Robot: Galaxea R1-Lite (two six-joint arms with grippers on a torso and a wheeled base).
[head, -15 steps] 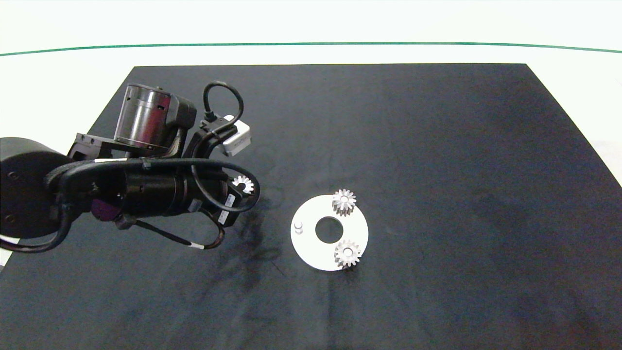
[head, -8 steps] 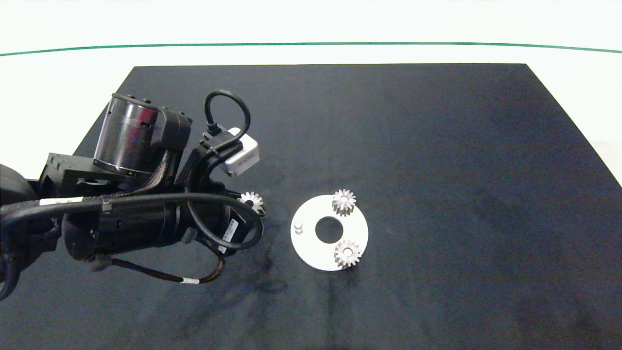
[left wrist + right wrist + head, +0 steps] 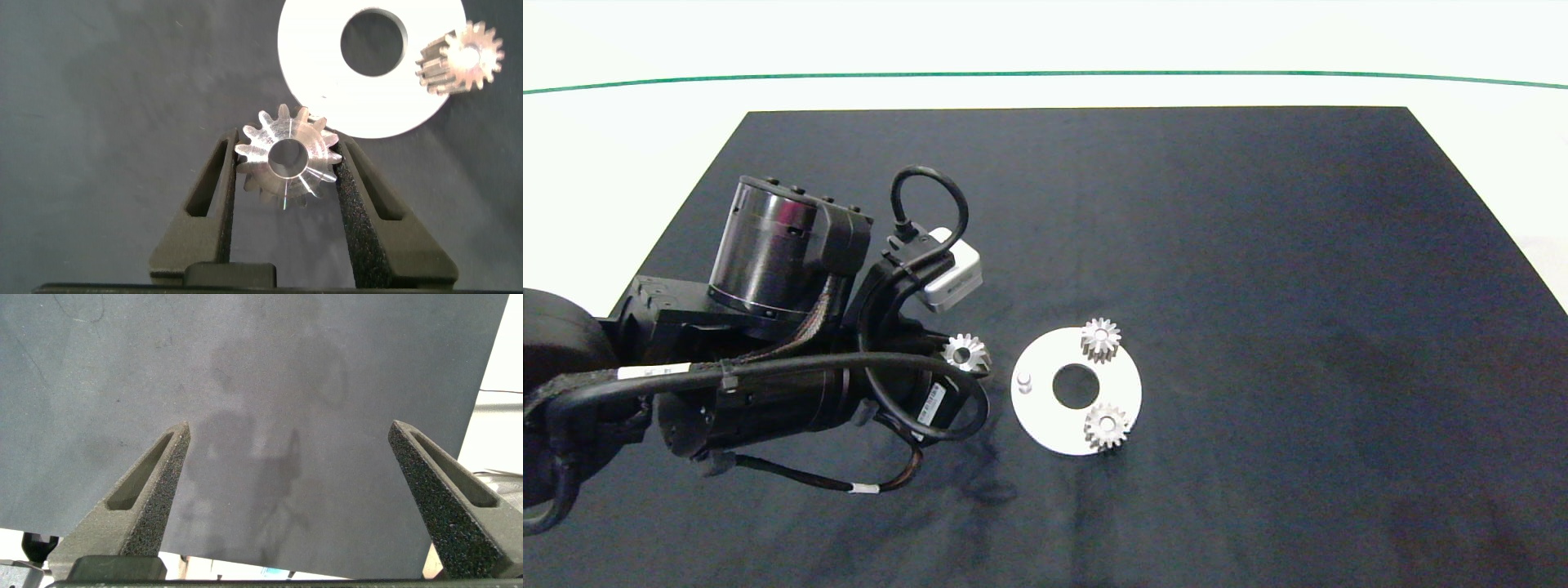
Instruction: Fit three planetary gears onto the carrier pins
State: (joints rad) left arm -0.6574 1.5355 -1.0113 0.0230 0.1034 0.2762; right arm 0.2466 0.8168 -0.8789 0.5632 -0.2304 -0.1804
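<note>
L gripper [image 3: 286, 167] mostly hidden under arm in head view, clamps third gear [image 3: 965, 353] left of disc [image 3: 1045, 425]; R gripper [image 3: 290, 457] wide open, holds nothing.

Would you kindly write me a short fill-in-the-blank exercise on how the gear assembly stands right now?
1. The white disc carries ___ seated gears.
2. The left gripper is shut on the ___ gear.
3. The bare pin stands on the disc's side ___ the left gripper.

Missing words: two; third; nearest
</note>
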